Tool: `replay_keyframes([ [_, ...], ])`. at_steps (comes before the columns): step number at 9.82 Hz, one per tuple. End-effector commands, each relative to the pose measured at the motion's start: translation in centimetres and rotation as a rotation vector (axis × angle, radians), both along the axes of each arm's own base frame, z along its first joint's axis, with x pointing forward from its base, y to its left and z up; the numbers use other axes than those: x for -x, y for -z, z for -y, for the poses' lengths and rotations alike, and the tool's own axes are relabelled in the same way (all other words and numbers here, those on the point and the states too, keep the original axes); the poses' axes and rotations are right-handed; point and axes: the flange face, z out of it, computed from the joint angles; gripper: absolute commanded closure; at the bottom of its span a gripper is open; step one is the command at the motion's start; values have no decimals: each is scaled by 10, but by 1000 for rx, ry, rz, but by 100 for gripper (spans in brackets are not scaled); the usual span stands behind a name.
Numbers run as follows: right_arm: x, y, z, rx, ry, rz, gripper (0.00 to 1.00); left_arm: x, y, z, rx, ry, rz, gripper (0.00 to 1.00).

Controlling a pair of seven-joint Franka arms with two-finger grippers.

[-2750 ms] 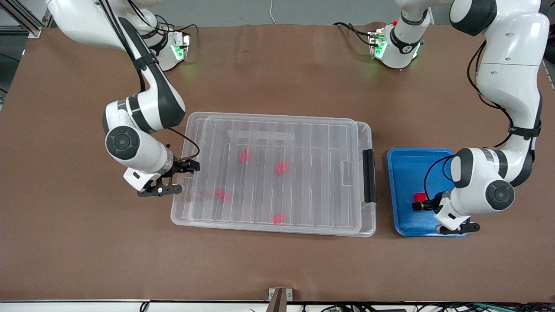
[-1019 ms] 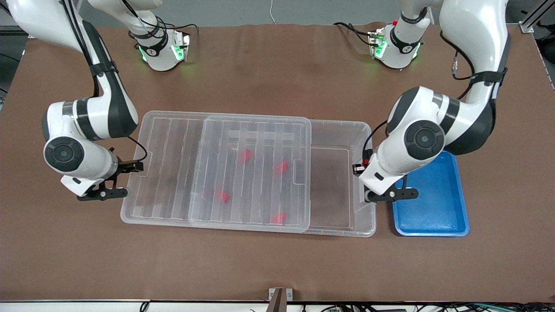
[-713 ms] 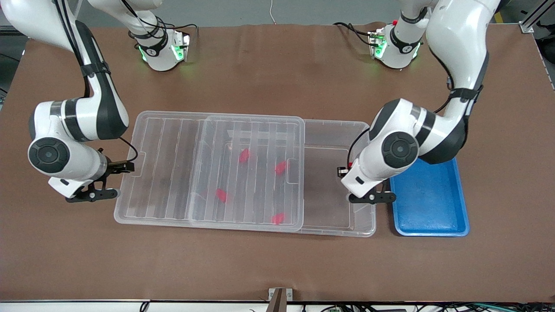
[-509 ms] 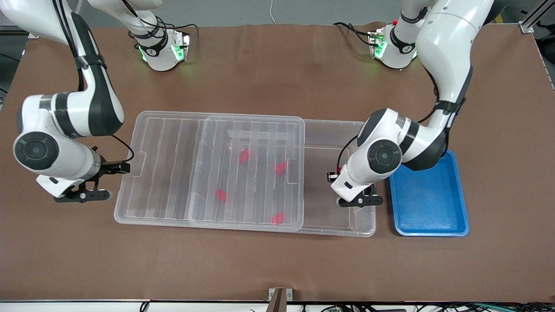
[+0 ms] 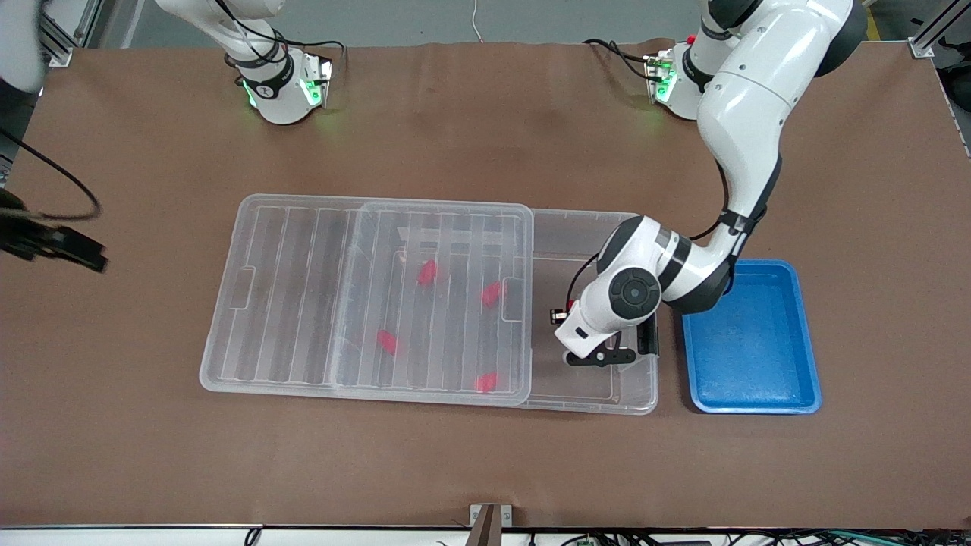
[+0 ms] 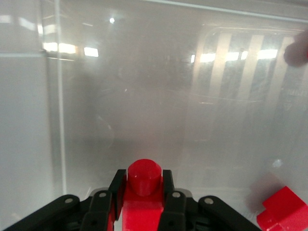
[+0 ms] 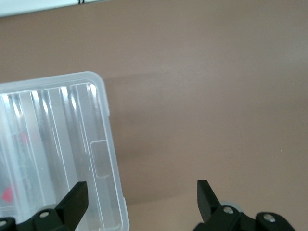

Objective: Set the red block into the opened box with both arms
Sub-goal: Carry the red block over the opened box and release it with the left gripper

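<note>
The box (image 5: 592, 379) lies lengthwise across the middle of the brown surface (image 5: 485, 470), its short end with the black latch (image 5: 647, 336) toward the left arm's end. The ribbed clear lid (image 5: 303, 296) has been slid toward the right arm's end, overhanging the box there and leaving an uncovered section at the latch end. The left claw (image 5: 559, 315) is over that uncovered section, just inside the latch-end wall. The left wrist view shows it pinching the red block (image 6: 143, 192) between its fingers (image 6: 106, 204), the round stub of the block projecting past the fingertips, with the clear floor of the box beneath it. Four other red blocks (image 5: 427, 273) show through the lid inside the box; a corner of one appears near the held block in the left wrist view. The blue tray (image 5: 751, 379) sits just beside the latch end of the box, toward the left arm's end of the surface, nothing visible in it. The right claw (image 7: 142, 195) is over the bare surface near the right arm's end, well apart from the lid. Its fingers stand spread wide with nothing between them, and the rounded corner of the lid and its recessed tab are in the right wrist view.
</note>
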Motion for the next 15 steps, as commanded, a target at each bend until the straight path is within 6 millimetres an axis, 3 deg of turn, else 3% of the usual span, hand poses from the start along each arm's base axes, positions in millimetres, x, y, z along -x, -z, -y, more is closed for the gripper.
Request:
replay_keyframes([
  [1, 46, -23, 39, -69, 68, -27, 0, 14, 34, -1, -13, 14, 2, 83],
  [3, 70, -4, 48, -81, 64, -22, 0, 16, 42, -3, -55, 55, 20, 44],
  [4, 75, -2, 47, -89, 50, 7, 0, 14, 39, -4, -55, 57, 26, 5],
  [5, 73, -2, 47, -109, 25, 30, 0, 12, 30, -3, -50, 53, 39, 0],
  [6, 72, -3, 48, -109, 16, 36, 0, 5, 6, -6, -47, 46, 68, 0],
  [9, 73, -9, 48, -92, 13, 36, 0, 5, -116, -18, -81, 34, 114, 0],
  [12, 71, -8, 46, -86, 8, 34, 0, -8, -225, -59, -121, -19, 165, 0],
  [13, 71, -3, 43, -88, -1, 8, 0, -10, -250, -75, -145, -42, 146, 0],
  [14, 67, 17, 42, -98, -40, -59, 0, -13, -273, -100, -162, -73, 119, 0],
  [15, 52, 55, 38, -120, -124, -116, 5, -10, -303, -121, -174, -100, 124, 0],
])
